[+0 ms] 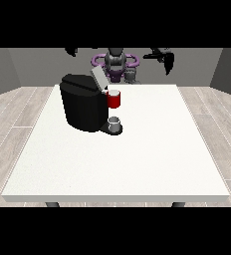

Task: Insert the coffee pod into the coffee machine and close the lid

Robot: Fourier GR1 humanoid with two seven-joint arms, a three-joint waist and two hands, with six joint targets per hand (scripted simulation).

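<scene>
front view: grey thing (115,121) at coffee machine (82,102), robot hand (167,59) well apart

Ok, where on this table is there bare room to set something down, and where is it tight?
The table is bare across its whole near half and along the view's right side, from the coffee machine to the right edge. It is crowded at the machine's front, around the red thing at the machine and the grey thing below it.
</scene>
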